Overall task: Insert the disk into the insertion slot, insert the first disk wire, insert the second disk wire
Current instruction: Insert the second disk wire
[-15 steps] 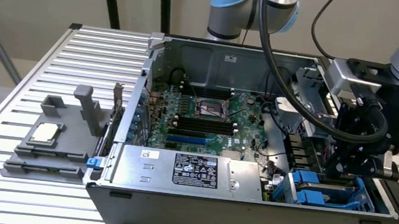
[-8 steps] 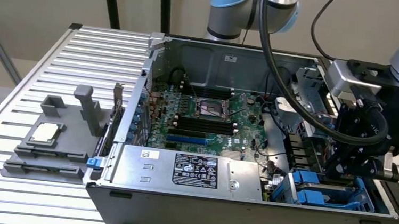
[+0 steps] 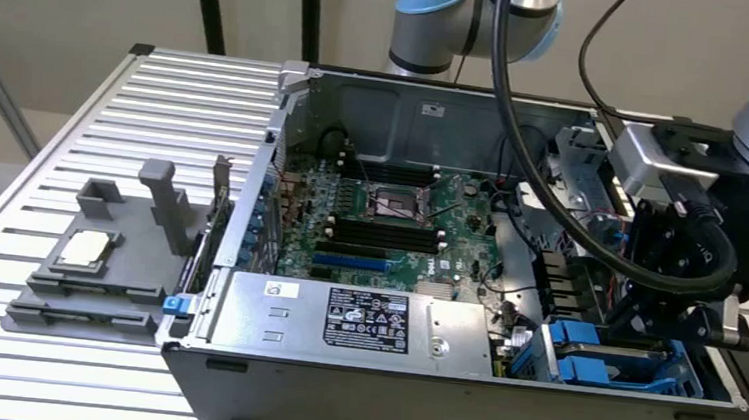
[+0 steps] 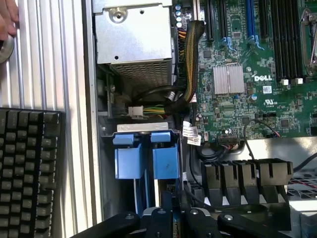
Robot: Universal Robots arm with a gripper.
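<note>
The insertion slot (image 3: 590,362), a bay with bright blue plastic rails, sits in the case's front corner at the exterior view's right. In the wrist view two blue carrier pieces (image 4: 146,158) stand side by side in the insertion slot (image 4: 143,130). I cannot make out the disk's grey body among them. My black gripper (image 3: 640,326) hangs just above the bay, and its fingers (image 4: 158,220) are at the blue pieces' near end. I cannot tell whether anything is pinched. A wire bundle with a white connector (image 4: 136,110) lies between the bay and the power supply.
The silver power-supply box (image 3: 353,319) fills the case's front. The green motherboard (image 3: 387,226) lies behind it. A grey fixture (image 3: 103,259) stands on the slatted table at the exterior view's left. A black keyboard (image 4: 29,173) and a person's hand (image 4: 7,20) lie beside the case.
</note>
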